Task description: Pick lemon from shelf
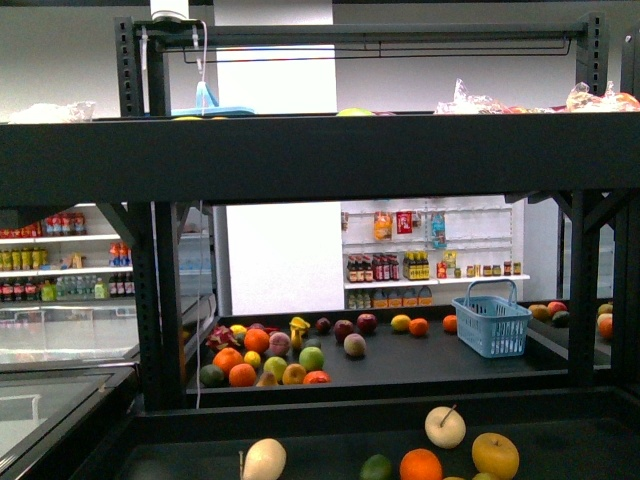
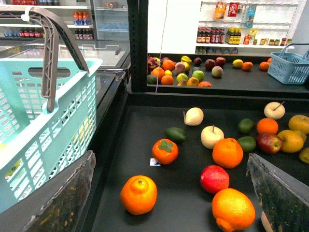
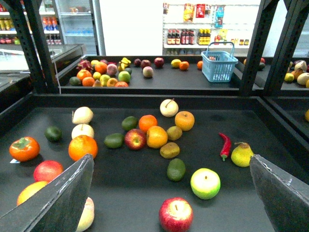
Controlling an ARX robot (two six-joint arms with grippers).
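The left gripper point(image 2: 170, 155) is seen spread wide with nothing between its fingers, above an orange persimmon point(image 2: 165, 151) and beside a teal basket point(image 2: 48, 121). On the shelf point(image 3: 145, 99) deck a pear point(image 3: 242, 154) is found lying just beside a red chili point(image 3: 225, 145), its long axis slanted, its pointed tip turned up toward the chili. A green-yellow apple point(image 3: 205, 183) lies nearer the right gripper point(image 3: 171, 157), which is likewise spread and empty
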